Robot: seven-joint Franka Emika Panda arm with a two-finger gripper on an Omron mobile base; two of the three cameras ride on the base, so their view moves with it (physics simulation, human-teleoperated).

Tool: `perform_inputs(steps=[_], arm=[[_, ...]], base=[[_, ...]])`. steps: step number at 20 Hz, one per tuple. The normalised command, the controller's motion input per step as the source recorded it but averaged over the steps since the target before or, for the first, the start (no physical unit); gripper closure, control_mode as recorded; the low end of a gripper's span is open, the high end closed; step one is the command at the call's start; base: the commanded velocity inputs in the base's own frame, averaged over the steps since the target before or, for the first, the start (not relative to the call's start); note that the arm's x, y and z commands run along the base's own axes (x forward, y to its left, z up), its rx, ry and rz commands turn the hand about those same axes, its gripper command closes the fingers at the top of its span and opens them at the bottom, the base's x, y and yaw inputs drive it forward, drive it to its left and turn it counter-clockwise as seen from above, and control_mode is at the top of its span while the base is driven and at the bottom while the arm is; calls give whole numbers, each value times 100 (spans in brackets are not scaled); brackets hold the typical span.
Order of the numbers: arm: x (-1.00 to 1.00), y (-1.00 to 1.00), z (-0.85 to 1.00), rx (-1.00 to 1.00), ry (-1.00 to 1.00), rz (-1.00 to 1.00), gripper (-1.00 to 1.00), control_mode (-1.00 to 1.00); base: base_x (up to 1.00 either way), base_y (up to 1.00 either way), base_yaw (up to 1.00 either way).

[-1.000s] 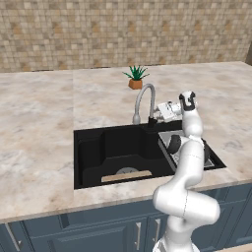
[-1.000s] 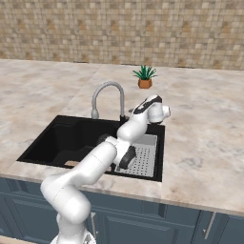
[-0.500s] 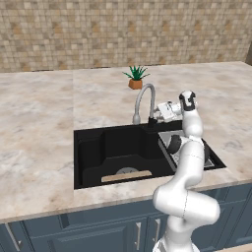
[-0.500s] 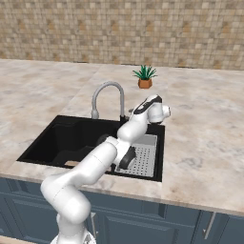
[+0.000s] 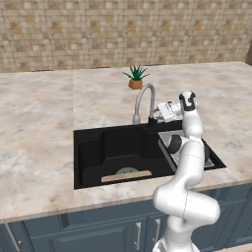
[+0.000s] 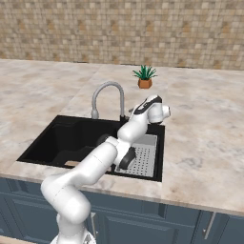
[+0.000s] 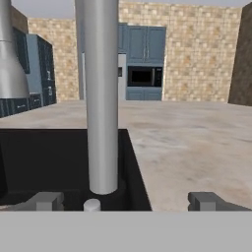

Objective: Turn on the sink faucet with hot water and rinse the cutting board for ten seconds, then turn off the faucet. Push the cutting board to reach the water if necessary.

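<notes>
Cutting board (image 5: 126, 175) down on the floor of the sink (image 5: 93, 147), lying flat along the front wall, left of the middle, with bare black basin open to its left, behind it and to its right. No blue stream off the spout, board apart from the drain tray. Moving right: sink faucet (image 5: 144, 100) arching up from the back rim of the sink, near the middle of that edge, outlet hanging over the basin. From the right base view, just a sliver of the board (image 6: 71, 163) peeking past the arm at the front wall, faucet (image 6: 106, 92) plain against the counter. From the hand view, faucet stem (image 7: 101, 98) looming close and upright, small knob at its dark base, gripper (image 7: 125, 202) spread wide, holding nothing, one tip either side of the stem. Further right: gripper (image 5: 162, 111) just beside the faucet, grey perforated tray (image 6: 144, 156) in the right end of the sink, partly under the arm. Potted plant (image 5: 135, 77) behind on the counter (image 5: 39, 118), well clear.
</notes>
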Motion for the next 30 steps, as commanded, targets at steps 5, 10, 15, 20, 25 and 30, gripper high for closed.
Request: perform_inputs(steps=[5,10,15,20,25,30], arm=[[0,18,-1,0,0,1,-100,-100],[0,0,0,0,0,0,-100,-100],[0,0,0,0,0,0,-100,-100],[0,0,0,0,0,0,-100,-100],[0,0,0,0,0,0,100,-100],[0,0,0,0,0,0,100,-100]], base=[[0,0,0],[0,0,0],[0,0,0],[0,0,0],[0,0,0],[0,0,0]])
